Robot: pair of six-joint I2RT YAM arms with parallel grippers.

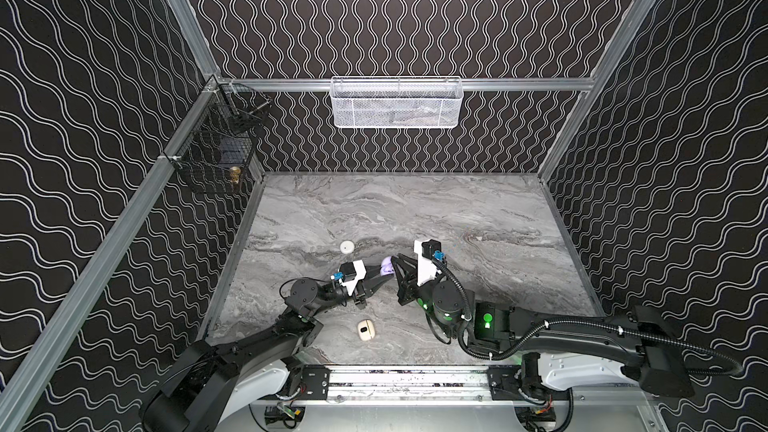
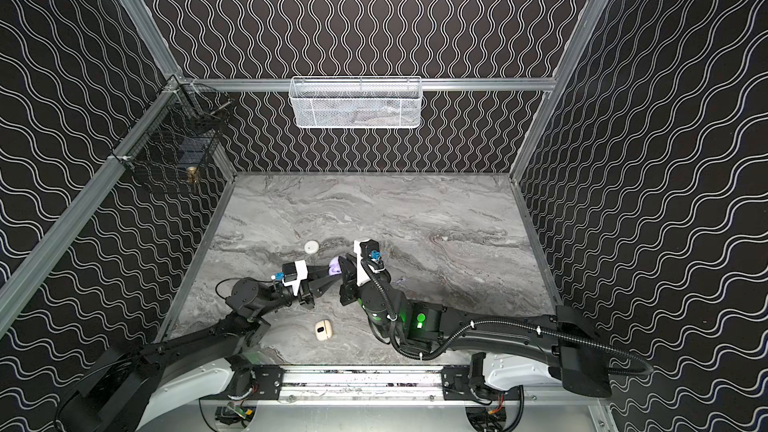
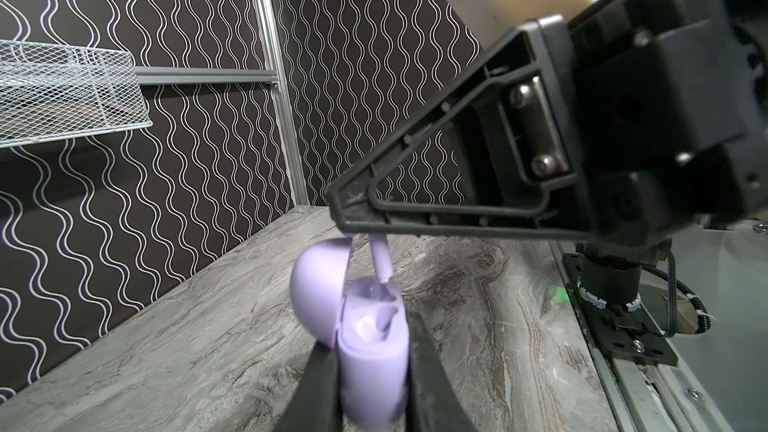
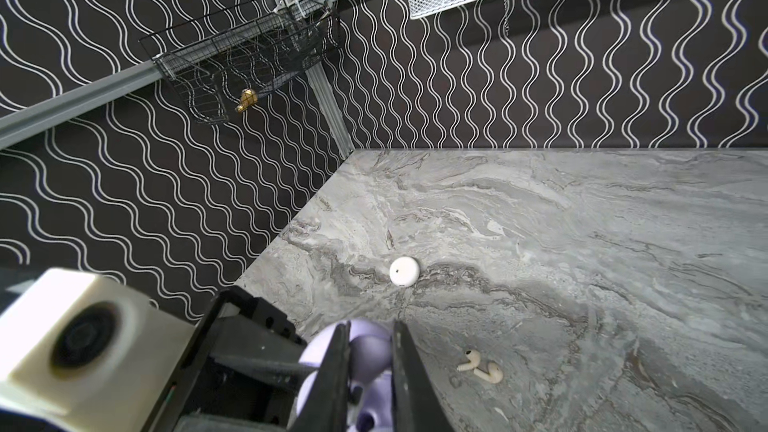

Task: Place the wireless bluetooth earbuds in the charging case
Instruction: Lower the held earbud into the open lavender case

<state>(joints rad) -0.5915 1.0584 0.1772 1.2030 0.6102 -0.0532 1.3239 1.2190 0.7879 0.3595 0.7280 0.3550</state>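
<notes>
- The left gripper [image 1: 383, 278] is clamped on the lilac charging case [image 3: 370, 351]. The case's lid is open, and it is held just above the marble table [image 1: 457, 222], near the table's middle.
- The right gripper [image 3: 347, 218] pinches 1 lilac earbud [image 3: 382, 261] by its upper end. The stem points down, with its tip at the case's socket.
- 2 cream earbuds [image 4: 480, 367] lie side by side on the table near the right gripper.
- A round white case [image 1: 346, 247] sits left of and beyond the grippers.
- A cream case [image 1: 364, 330] lies nearer, well apart from the round white case.

Lilac charging case [image 3: 370, 351]: lid open, upright.
Lilac earbud [image 3: 381, 261]: stem down, tip entering case.
Off-white earbuds [image 4: 489, 374]: lying together on table [image 4: 582, 243].
</notes>
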